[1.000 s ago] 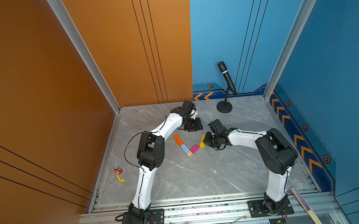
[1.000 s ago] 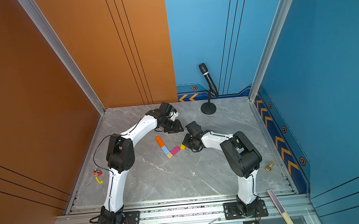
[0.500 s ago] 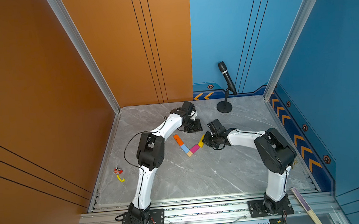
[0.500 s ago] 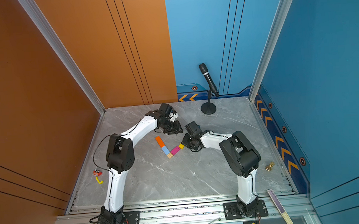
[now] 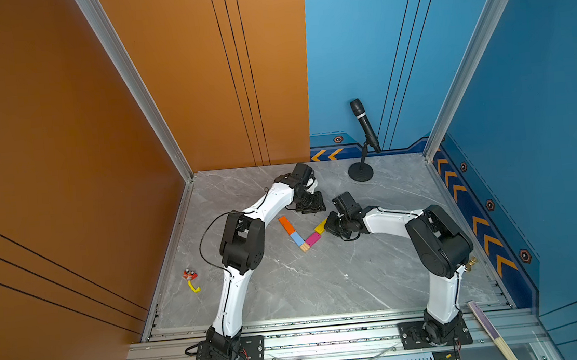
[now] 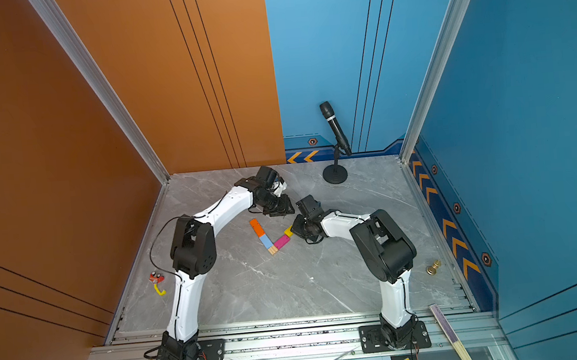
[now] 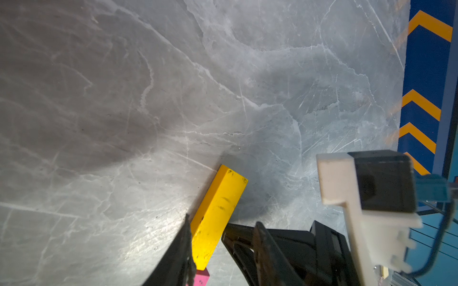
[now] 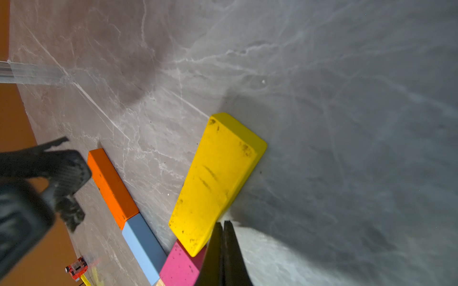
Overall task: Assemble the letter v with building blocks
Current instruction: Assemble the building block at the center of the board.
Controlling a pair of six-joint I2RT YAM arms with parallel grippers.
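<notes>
**1. Claw state**
My right claw (image 8: 222, 229) is fully closed with nothing between its jaws. The paired tips stand at the long side of the yellow block (image 8: 218, 178), near its magenta end. I cannot tell whether they touch it. My left claw (image 5: 314, 205) hangs just beyond the far end of the orange block (image 8: 111, 183) and holds nothing. Its jaws are partly open.

**2. Location of work**
The letter v (image 6: 266, 241) lies flat on the grey marble tabletop (image 8: 347, 111), between my two arms.
- One limb: the orange block, then the light blue block (image 8: 143, 247).
- Point: the small wood block (image 5: 304, 247).
- Other limb: the magenta block (image 8: 181, 268), then the yellow block, which sits slightly askew to the magenta one.

**3. Handling, as judged**
- The blocks look rigid, light and not fragile; they appear to be painted wood.
- Smooth faces on polished stone should slide at a light push.
- A push off-centre will turn a block rather than shift it.
- A push near the joint may disturb the magenta block.
- To lift, close across the narrow width at mid-length with the tips down at the tabletop, since the block is low
</notes>
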